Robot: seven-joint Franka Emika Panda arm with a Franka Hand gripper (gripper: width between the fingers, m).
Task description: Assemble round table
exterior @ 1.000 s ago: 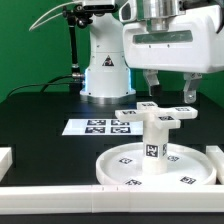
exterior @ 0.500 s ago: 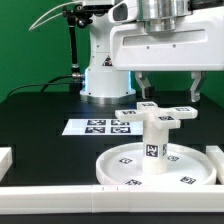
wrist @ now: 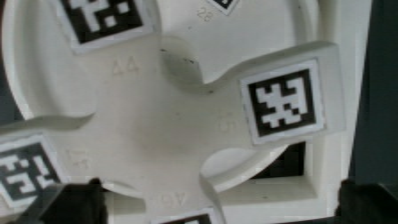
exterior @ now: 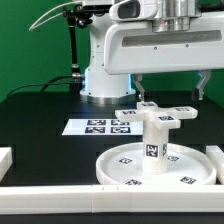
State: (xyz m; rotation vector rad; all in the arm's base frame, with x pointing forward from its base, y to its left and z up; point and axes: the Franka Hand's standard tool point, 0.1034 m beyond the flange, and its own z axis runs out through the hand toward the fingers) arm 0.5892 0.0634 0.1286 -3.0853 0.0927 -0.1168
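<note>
The round disc [exterior: 120, 166] lies flat at the front of the table. The short leg [exterior: 153, 146] stands upright on its middle, with the cross-shaped foot piece [exterior: 158, 112] on top of it. My gripper [exterior: 174, 92] hangs open and empty just above and behind the foot piece, one finger on each side and touching nothing. In the wrist view the foot piece [wrist: 178, 110] fills the picture with the disc [wrist: 45, 90] under it. My gripper [wrist: 217, 207] shows only as two dark fingertips [wrist: 71, 205] at the frame corners.
The marker board [exterior: 95, 127] lies behind the disc, before the robot base [exterior: 105, 75]. Plain white blocks stand at the exterior view's left [exterior: 5, 158] and right [exterior: 214, 156], and a long white rail [exterior: 50, 198] runs along the front.
The gripper hand has turned in place in the exterior view, and its fingers now show wider apart. Disc, leg and foot piece have not moved.
</note>
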